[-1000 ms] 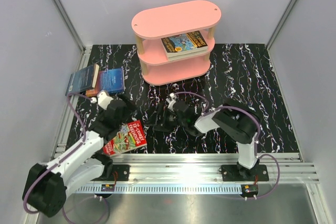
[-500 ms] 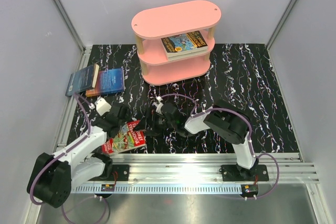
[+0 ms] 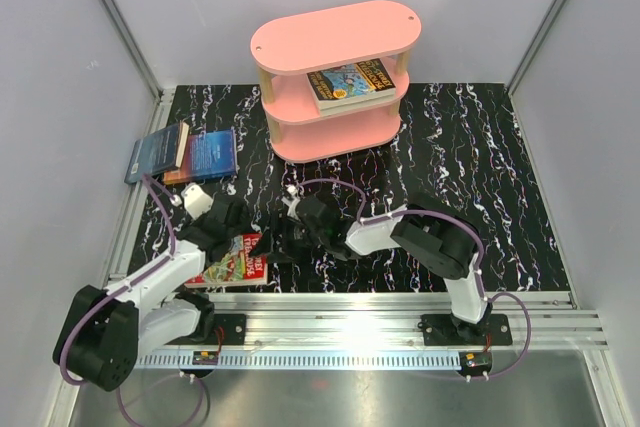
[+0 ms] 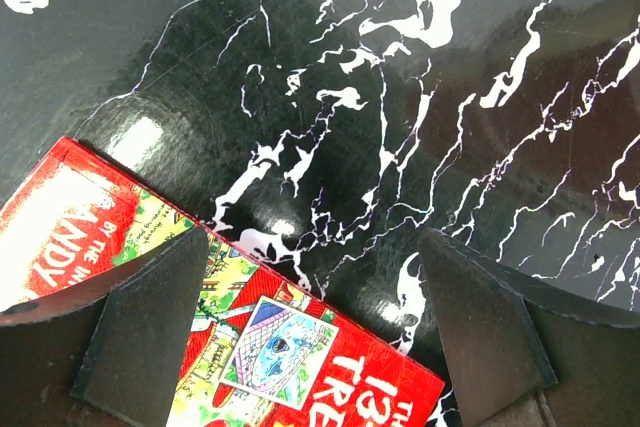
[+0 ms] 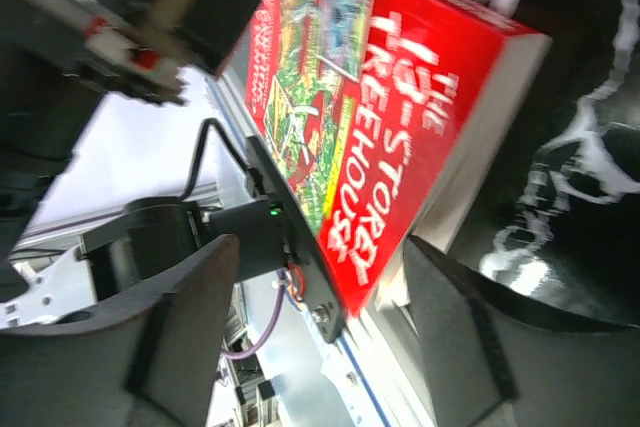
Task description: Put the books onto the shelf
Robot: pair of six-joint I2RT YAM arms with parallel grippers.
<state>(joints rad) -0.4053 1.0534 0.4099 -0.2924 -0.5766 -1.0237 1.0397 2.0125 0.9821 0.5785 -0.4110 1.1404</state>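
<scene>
Black marbled table [image 3: 480, 167]: we find the red Treehouse book [image 5: 380, 117] at its near edge. Left gripper [image 4: 310, 337] spread wide above one corner, right gripper [image 5: 320, 337] apart astride its edge. Pink shelf [image 3: 335, 42] stands well apart.

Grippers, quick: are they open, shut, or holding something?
Left gripper: open, over the red book, holding nothing.
Right gripper: open, straddling the red book, not clamped on it.
</scene>
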